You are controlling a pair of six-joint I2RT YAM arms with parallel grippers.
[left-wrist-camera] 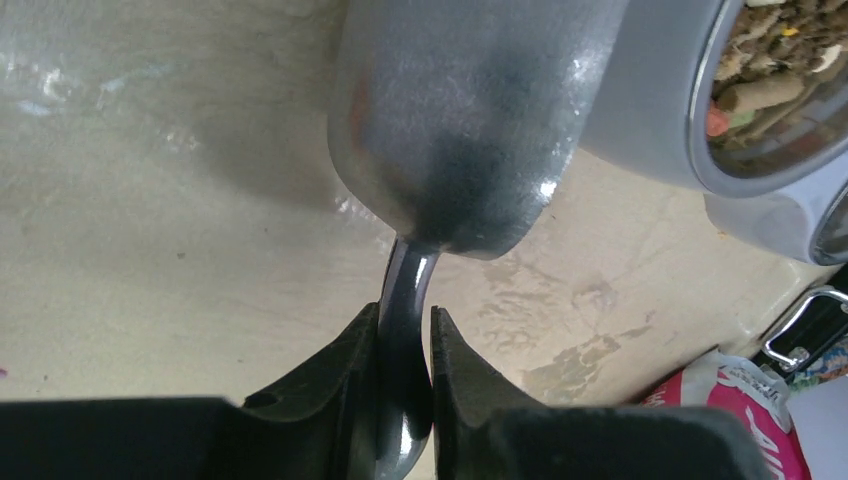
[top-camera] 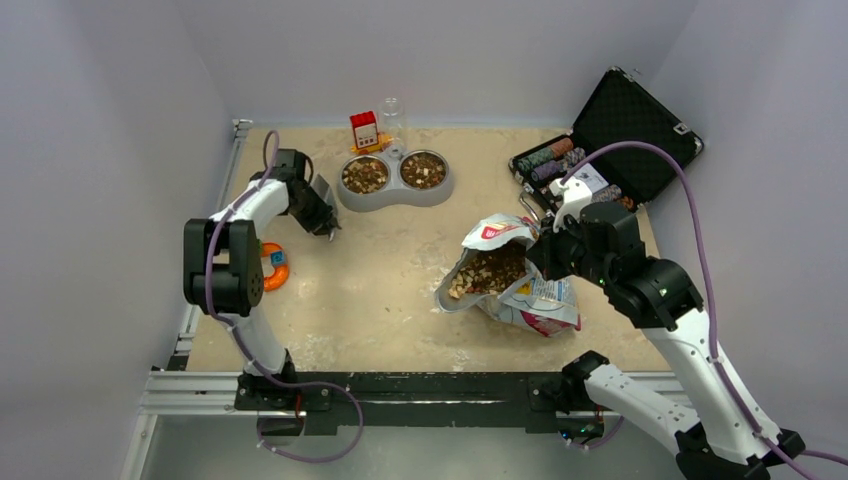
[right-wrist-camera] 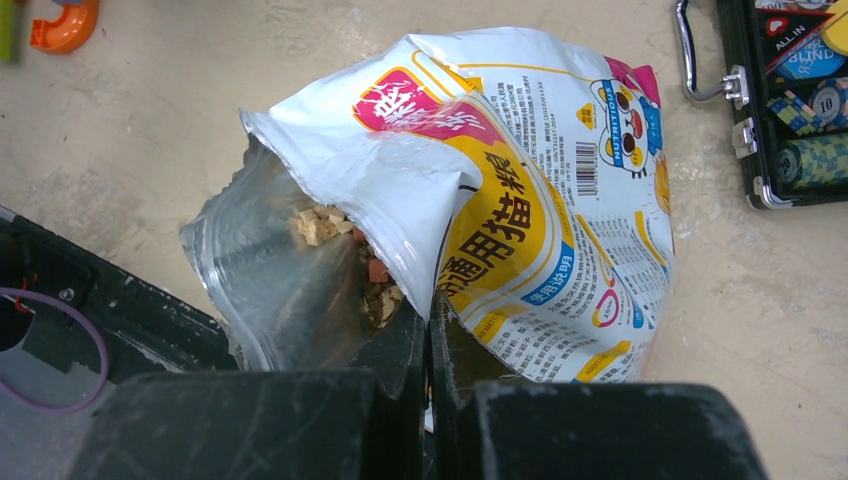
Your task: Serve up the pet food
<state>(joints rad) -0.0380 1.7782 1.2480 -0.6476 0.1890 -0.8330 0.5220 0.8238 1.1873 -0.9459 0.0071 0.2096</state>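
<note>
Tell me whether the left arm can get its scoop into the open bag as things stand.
Probably yes: the right pincer holds the pet food bag open leftward, and only bare table lies between it and the scoop in the left pincer.

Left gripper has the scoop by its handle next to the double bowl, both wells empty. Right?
No: both wells of the double bowl hold pet food, per the top view. The left gripper does grip the scoop by its handle beside it.
</note>
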